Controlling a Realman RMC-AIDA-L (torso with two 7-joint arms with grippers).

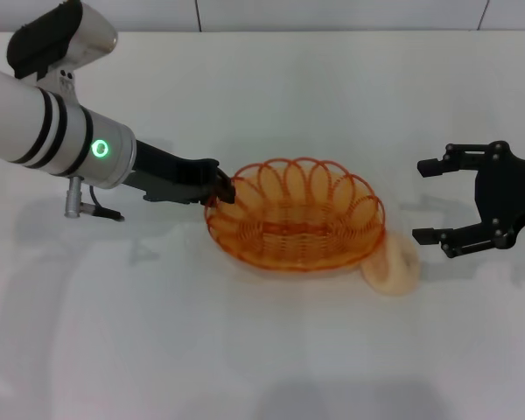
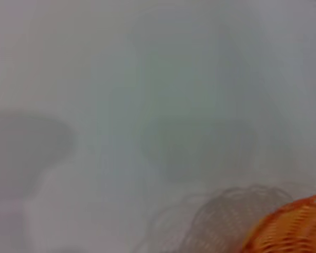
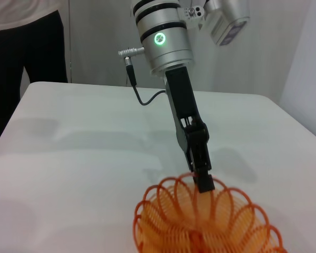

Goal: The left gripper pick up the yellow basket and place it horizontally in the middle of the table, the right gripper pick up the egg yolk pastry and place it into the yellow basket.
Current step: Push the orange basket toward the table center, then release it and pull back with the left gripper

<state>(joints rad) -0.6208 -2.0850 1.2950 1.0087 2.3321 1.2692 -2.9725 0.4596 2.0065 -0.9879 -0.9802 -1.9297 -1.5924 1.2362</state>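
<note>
The yellow basket [image 1: 290, 234] lies lengthwise across the middle of the white table [image 1: 245, 359]. My left gripper [image 1: 221, 190] is at the basket's left rim with its fingers closed on the looped rim; the right wrist view shows this grip [image 3: 203, 181] above the basket [image 3: 200, 224]. A corner of the basket shows in the left wrist view [image 2: 297, 229]. The egg yolk pastry [image 1: 395, 269] lies on the table against the basket's right front side. My right gripper [image 1: 429, 200] is open and empty to the right of the basket, slightly behind the pastry.
A person in dark trousers [image 3: 31, 47] stands beyond the table's edge in the right wrist view. A metal plug and cable [image 1: 83, 206] hang under my left arm. Bare tabletop lies in front of and behind the basket.
</note>
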